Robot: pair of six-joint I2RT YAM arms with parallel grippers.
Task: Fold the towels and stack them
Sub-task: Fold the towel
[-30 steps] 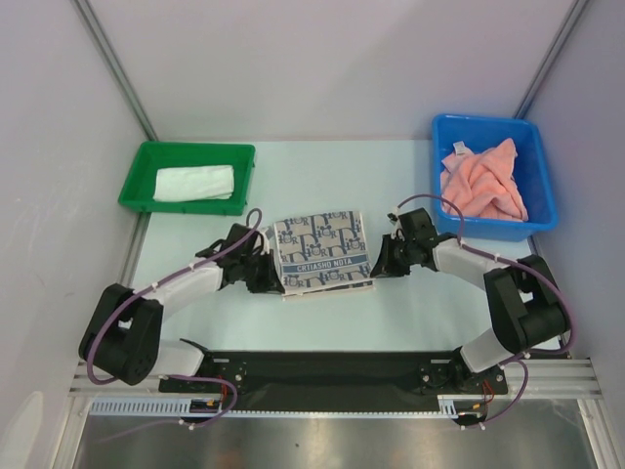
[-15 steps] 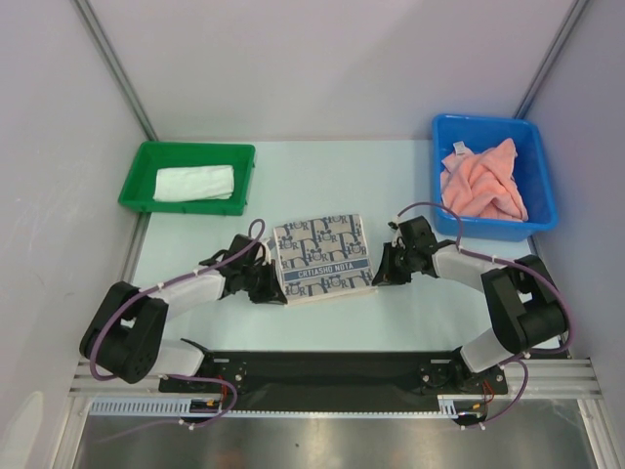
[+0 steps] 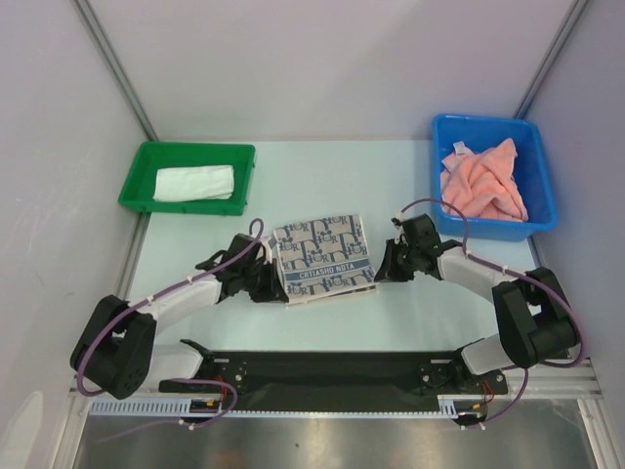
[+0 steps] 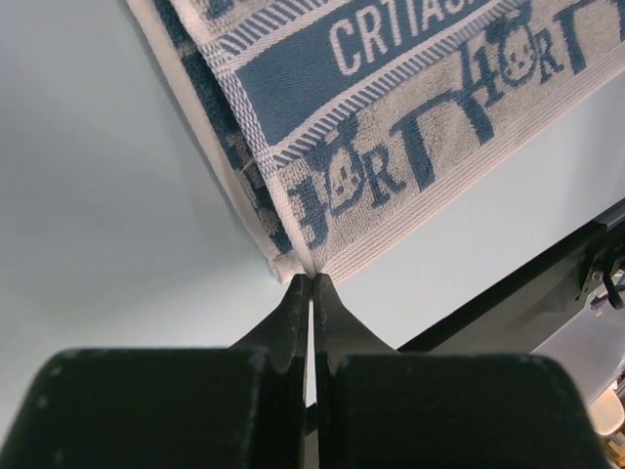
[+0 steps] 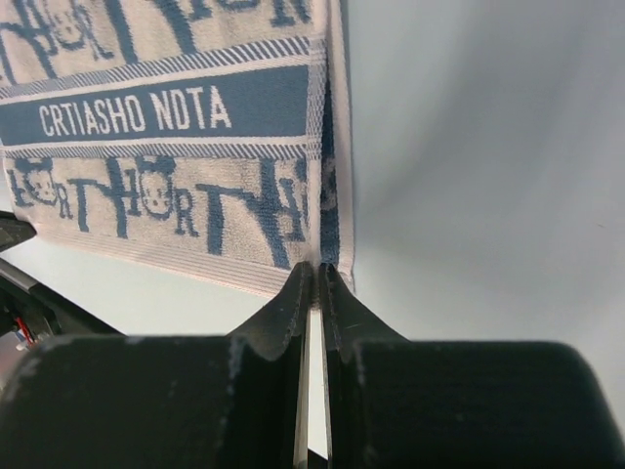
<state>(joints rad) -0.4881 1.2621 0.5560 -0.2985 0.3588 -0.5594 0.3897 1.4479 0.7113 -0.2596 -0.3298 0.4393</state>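
**Two pinched corners on a limp patterned towel**

The left gripper (image 4: 311, 285) is closed tight, its tips nipping the lower-left corner of the patterned towel (image 3: 322, 256). The right gripper (image 5: 314, 272) is likewise clamped together on the lower-right corner, right at the hem.

The towel lies in the middle of the frame in the top view, on the bench (image 3: 322, 166). It appears to be doubled over, with a blue lettered band across it.

It looks like light, soft terry that will droop and crease wherever it is unsupported, so it is neither fragile nor slippery. The hemmed corners are the sensible places to hold, since the stitching gives the tips something to bite. Both corners should probably travel together, or the cloth will skew.

The left arm (image 3: 181, 290) stretches low from the lower left, and the right arm (image 3: 479, 272) mirrors it from the lower right. Both forearms angle inward, with the wrists close to the bench.

Further out, a folded white towel (image 3: 195, 183) rests in the green tray (image 3: 186, 149) at upper left. Crumpled pink towels (image 3: 483, 181) fill the blue bin (image 3: 488, 121) at upper right.
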